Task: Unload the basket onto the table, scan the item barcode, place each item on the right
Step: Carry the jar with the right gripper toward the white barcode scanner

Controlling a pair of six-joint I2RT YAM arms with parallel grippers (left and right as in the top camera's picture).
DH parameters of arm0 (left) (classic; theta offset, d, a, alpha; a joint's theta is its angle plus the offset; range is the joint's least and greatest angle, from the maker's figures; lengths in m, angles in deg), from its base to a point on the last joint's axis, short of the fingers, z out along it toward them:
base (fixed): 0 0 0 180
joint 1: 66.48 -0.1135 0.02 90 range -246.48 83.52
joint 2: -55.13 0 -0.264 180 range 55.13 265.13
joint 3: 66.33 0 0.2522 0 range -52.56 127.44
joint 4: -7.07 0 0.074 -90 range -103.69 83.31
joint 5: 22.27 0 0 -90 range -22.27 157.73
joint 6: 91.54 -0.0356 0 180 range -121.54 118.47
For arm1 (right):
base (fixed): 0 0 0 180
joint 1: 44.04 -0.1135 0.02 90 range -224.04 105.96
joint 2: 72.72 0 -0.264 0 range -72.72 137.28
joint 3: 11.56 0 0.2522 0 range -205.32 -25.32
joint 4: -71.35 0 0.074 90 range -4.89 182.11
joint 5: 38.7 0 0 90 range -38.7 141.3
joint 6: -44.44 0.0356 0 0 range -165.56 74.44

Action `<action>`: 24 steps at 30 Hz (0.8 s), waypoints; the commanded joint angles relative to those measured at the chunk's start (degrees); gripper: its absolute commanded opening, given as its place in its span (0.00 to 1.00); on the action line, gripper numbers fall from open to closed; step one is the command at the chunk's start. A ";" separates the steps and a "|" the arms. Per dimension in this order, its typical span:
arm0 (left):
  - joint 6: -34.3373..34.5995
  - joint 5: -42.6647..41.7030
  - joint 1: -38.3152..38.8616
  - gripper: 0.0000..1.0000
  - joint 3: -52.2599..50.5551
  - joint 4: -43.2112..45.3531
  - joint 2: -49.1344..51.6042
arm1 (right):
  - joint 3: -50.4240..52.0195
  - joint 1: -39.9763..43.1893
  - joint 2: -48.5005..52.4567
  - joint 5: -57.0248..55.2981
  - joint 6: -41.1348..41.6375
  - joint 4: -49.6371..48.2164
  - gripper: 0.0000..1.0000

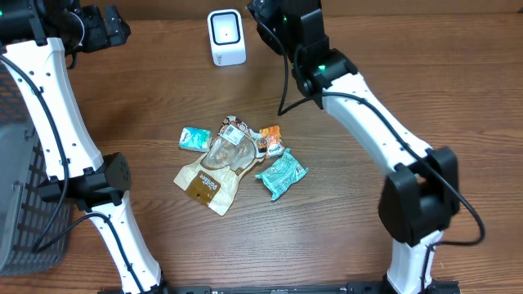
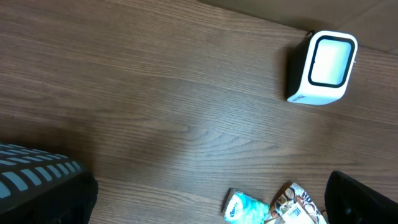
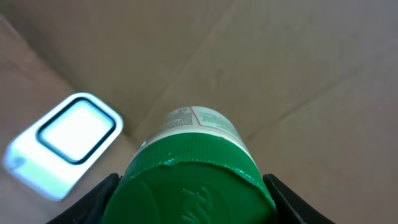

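Right gripper (image 3: 193, 211) half spread, clamped on green-capped bottle (image 3: 194, 168) near scanner (image 3: 65, 143). Left gripper (image 2: 205, 205) spread wide, empty, above table (image 2: 155, 93).

On the wooden table (image 1: 343, 237) a brown pouch (image 1: 208, 181), a teal packet (image 1: 281, 175), an orange packet (image 1: 270, 135) and a small tissue pack (image 1: 194, 138) lie close together. A dark basket (image 1: 20, 204) stands at the left edge.

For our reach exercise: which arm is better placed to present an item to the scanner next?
Right. Its gripper holds a green-capped bottle near the scanner; the left gripper is open, empty, and off to the side.
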 commanded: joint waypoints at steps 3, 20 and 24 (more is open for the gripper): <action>0.79 0.42 -0.15 1.00 1.01 -0.11 -1.99 | -1.29 -0.81 5.64 -1.99 -11.76 -10.62 0.15; 0.79 0.42 -0.13 1.00 1.01 -0.11 -1.99 | -1.29 -6.16 18.95 3.91 -41.38 -27.76 0.13; 0.79 0.42 -0.15 1.00 1.01 -0.11 -1.99 | -1.31 -6.16 19.02 3.89 -41.40 -28.89 0.14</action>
